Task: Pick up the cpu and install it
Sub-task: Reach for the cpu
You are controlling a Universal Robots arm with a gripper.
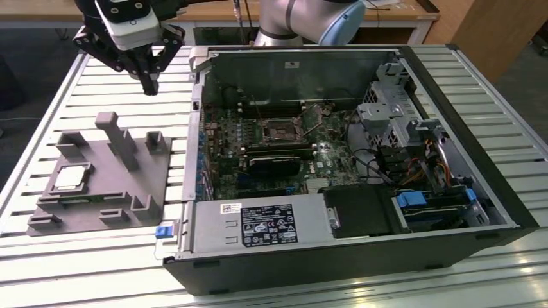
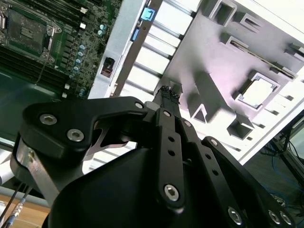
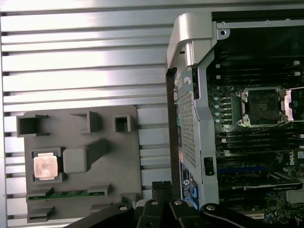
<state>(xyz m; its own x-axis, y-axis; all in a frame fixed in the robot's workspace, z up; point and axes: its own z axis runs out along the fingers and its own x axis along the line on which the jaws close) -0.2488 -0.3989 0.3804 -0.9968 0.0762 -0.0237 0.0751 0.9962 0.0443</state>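
The cpu (image 1: 73,178) is a small silvery square lying flat in a recess of the grey plastic tray (image 1: 107,168), at the exterior view's left of the open computer case. The cpu (image 3: 46,167) (image 2: 259,92) also shows in both wrist views, with nothing touching it. My gripper (image 1: 150,85) hangs high above the slatted table, over the gap between the tray and the case and well apart from the chip. Its fingertips (image 2: 168,91) (image 3: 161,186) are pressed together with nothing between them. Inside the case, the dark square socket (image 1: 281,130) (image 3: 262,107) sits on the motherboard with its metal frame raised.
The black computer case (image 1: 342,269) lies open on the slatted metal table (image 1: 77,269). Its wall (image 3: 190,38) stands between tray and motherboard. Upright blocks (image 1: 115,138) rise from the tray. A green strip (image 3: 64,194) lies in a tray slot. Drive cages and cables (image 1: 411,141) crowd the case's right side.
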